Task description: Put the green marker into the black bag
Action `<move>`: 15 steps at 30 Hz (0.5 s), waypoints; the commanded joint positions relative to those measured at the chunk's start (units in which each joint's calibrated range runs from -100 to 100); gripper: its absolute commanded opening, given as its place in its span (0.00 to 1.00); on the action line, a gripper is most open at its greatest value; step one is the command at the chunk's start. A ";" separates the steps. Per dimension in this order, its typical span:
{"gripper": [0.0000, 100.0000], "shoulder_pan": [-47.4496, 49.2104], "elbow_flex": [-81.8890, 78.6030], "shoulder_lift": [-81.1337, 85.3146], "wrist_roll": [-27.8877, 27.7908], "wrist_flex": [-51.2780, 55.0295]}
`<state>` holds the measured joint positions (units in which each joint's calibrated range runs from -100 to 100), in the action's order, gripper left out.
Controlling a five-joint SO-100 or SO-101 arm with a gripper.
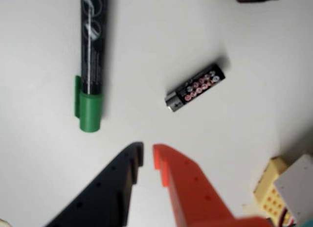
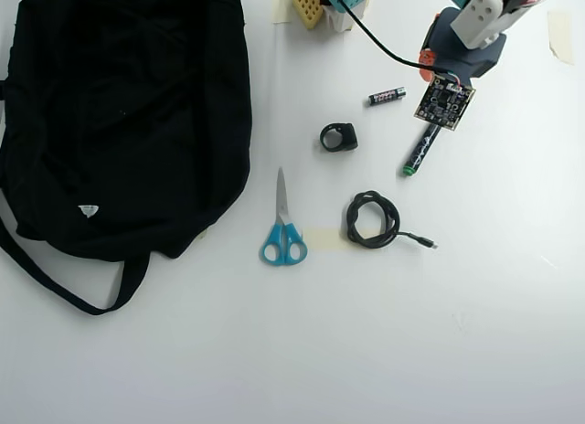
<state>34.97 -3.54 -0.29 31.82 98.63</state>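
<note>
The green marker (image 1: 93,56) lies flat on the white table, with a dark barrel and a green cap toward me, at the upper left of the wrist view. My gripper (image 1: 147,151) hovers above the table, to the right of the cap and short of it. Its black and orange fingertips almost touch and hold nothing. In the overhead view the marker (image 2: 419,153) pokes out from under my arm's camera board (image 2: 445,101), which hides the gripper. The big black bag (image 2: 119,113) lies at the far left, well away from the arm.
A short black battery (image 1: 194,87) (image 2: 387,96) lies right of the marker. A black ring-shaped part (image 2: 339,136), blue-handled scissors (image 2: 282,232) and a coiled black cable (image 2: 373,220) lie between arm and bag. A yellow breadboard (image 2: 309,4) stands at the back.
</note>
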 commanded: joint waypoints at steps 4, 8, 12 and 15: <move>0.03 0.33 0.93 1.62 -0.93 -2.67; 0.03 2.05 1.11 1.62 -2.51 -8.62; 0.06 4.07 1.11 1.70 -2.19 -10.51; 0.13 5.86 1.11 1.70 -0.41 -10.51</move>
<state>39.24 -3.62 -0.29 29.82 88.92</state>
